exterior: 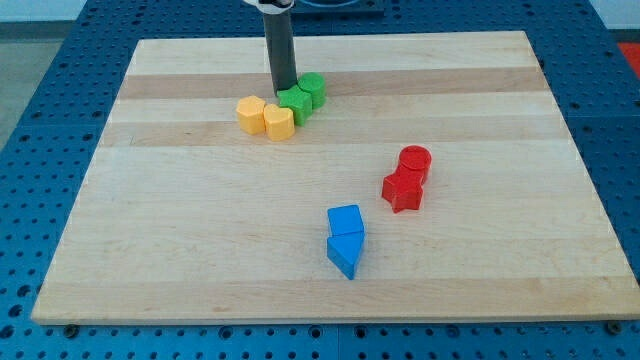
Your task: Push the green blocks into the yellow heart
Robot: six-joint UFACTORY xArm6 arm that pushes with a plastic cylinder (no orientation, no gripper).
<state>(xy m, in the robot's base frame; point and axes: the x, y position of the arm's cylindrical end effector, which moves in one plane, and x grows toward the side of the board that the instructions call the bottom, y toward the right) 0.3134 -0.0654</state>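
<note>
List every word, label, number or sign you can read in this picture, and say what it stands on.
None: nothing in this view carries readable text.
The board is bare wood.
The green blocks, yellow blocks, red blocks and blue blocks are plain, unmarked.
The rod is plain dark; my tip rests just left of the green blocks.

Wooden board (200,260) under coloured blocks (345,240)

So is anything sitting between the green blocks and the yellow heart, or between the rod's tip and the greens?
Nothing visible. The green blocks already touch the yellow heart, which sits beside another yellow block. My tip rests against the greens' upper-left side.
</note>
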